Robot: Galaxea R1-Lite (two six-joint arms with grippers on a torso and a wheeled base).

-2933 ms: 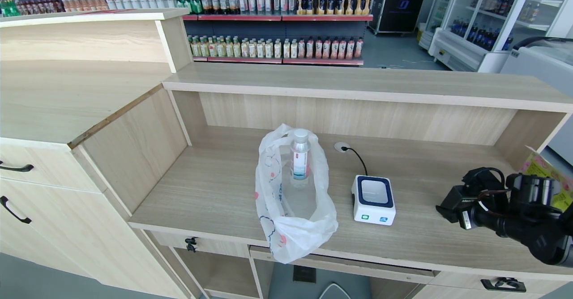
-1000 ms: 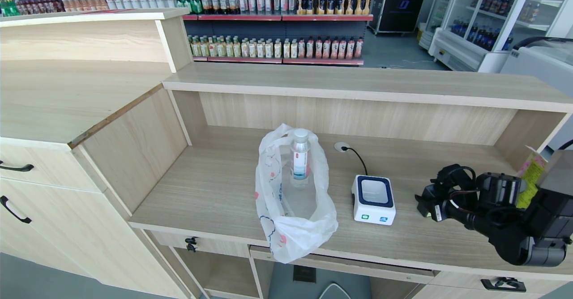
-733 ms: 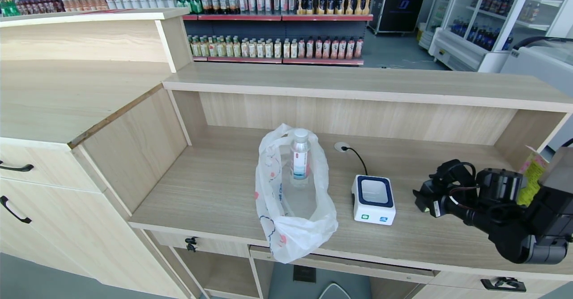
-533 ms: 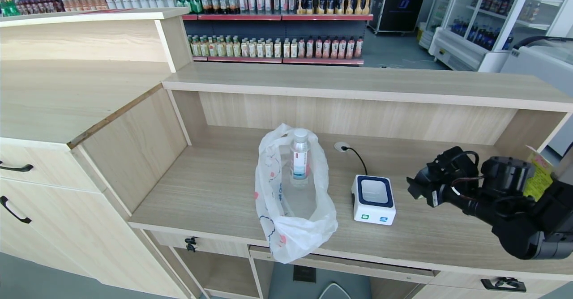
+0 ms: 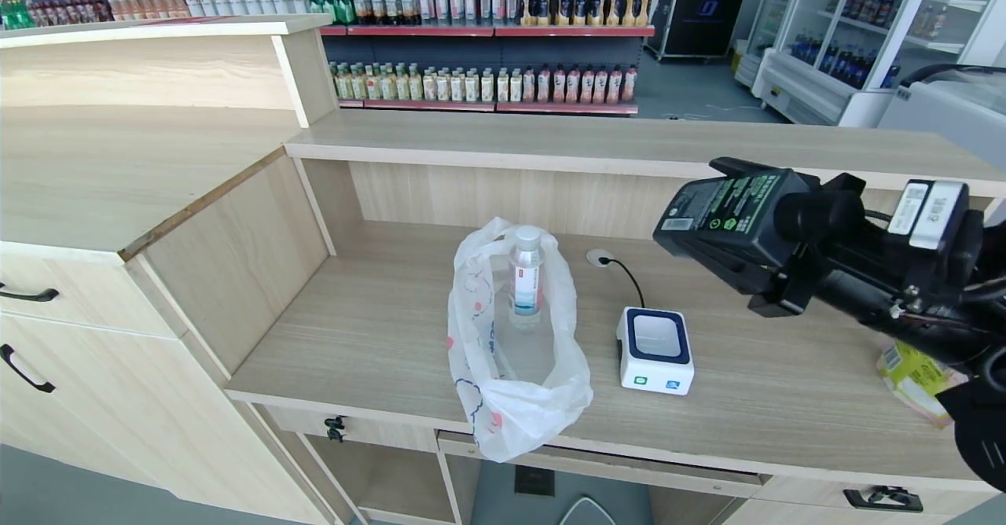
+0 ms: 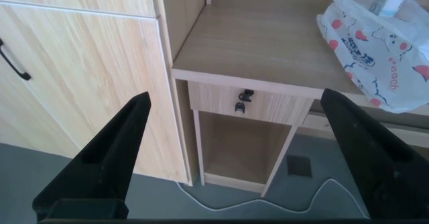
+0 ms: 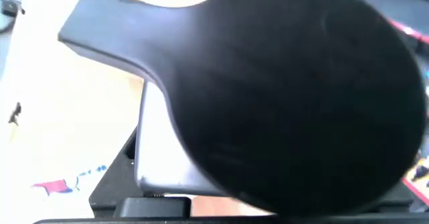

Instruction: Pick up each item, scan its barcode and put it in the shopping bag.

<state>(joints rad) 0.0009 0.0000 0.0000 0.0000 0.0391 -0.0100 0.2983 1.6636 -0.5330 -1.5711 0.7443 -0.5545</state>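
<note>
Your right hand (image 5: 711,222) has swung up from the right edge of the surface (image 5: 377,336) and is now raised near the scanner (image 5: 655,350); it grips a dark box, and the yellow pack (image 5: 912,376) lies by that edge, seemingly unscanned.

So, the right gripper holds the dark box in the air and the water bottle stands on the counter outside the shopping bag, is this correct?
Not quite. The water bottle stands inside the shopping bag, not outside it; the head view shows this. The right gripper does hold the dark box in the air.
</note>
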